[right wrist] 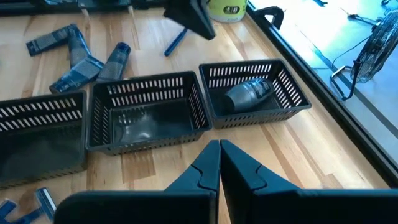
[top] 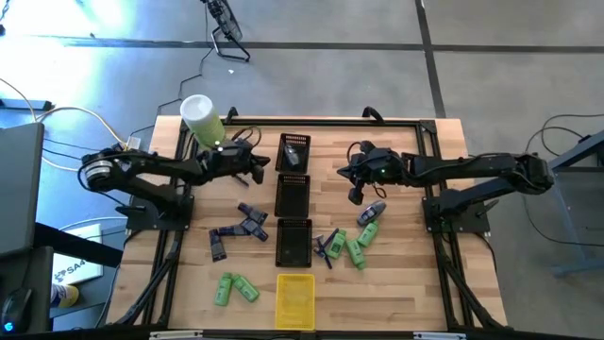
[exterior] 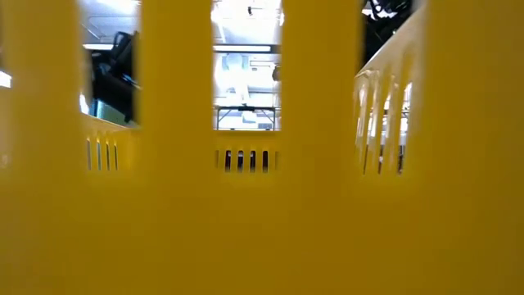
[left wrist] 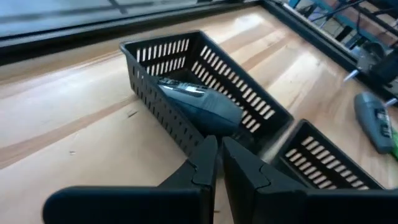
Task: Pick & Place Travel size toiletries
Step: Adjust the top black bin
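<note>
High view: both grippers, left [top: 257, 170] and right [top: 351, 176], are pressed together and empty, flanking the far tray [top: 293, 153] holding one grey-blue piece [top: 292, 157]; other toiletries [top: 359, 247] lie at the right gripper's 6 o'clock.

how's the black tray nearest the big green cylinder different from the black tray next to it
The far black tray holds one grey-blue oval piece; the middle black tray looks empty. In the high view the far tray sits at the end of the tray line, by the table's far edge, while the middle tray has a tray on each side. Both are dark, slotted, rectangular baskets of similar size, standing upright on the wood.
</note>
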`<state>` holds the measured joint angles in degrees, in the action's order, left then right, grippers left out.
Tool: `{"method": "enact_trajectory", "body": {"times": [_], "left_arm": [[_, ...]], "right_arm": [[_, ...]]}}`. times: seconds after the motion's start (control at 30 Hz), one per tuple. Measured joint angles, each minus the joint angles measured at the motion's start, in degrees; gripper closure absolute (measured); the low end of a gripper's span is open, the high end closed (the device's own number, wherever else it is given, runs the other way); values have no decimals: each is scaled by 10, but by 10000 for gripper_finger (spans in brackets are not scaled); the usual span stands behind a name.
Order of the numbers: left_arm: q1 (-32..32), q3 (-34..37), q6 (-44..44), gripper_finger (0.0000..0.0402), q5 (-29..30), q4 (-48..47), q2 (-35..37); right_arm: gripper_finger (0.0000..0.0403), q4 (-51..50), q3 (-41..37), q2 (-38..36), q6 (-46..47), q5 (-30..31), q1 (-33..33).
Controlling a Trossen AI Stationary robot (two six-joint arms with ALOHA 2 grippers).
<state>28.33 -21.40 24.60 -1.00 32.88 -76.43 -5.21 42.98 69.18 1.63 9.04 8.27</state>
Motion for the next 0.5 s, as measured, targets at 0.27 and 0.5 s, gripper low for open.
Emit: {"method": "enact_trajectory", "body": {"times": [0.27,0.5], "left_arm": [[41,-78,-3,378,-12,-42,-94],[57,-127,-16,378,-8,-65,-154]], "right_arm": [[399,19,0,25,-19,0,0],[399,25,0,25,-33,0,0]]}}
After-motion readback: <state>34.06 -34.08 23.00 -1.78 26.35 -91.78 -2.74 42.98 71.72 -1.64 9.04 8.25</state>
